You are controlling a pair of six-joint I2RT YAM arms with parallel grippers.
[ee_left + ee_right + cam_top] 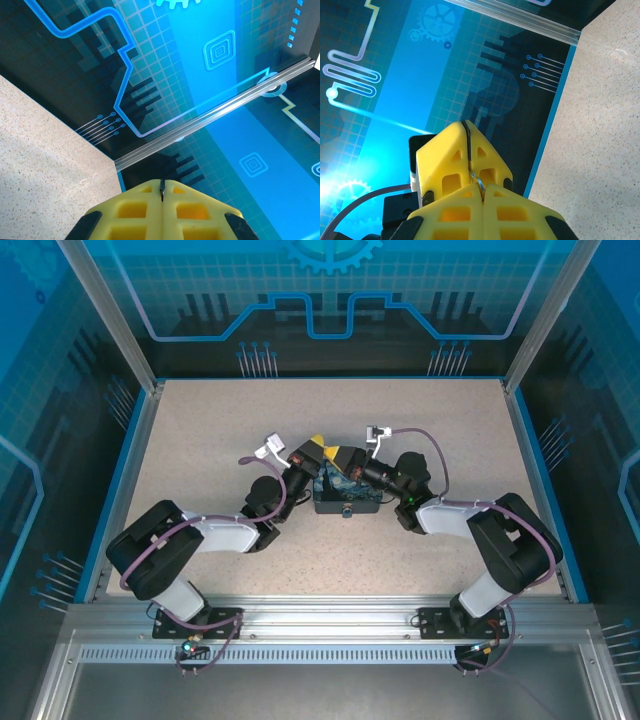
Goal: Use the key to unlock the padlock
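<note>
As the two parts must meet in the air, the grippers stand tip to tip over the painted box [345,502]. The left gripper [320,447] pinches a thin dark sliver [161,190], and the right gripper [352,456] is closed tight by a small metal loop [476,178]; the padlock is probably there, but I cannot tell

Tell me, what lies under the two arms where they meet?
A dark box with a swirly blue-and-yellow top rests on the table there. The left arm and right arm cover its far edge, so anything there is hidden.
</note>
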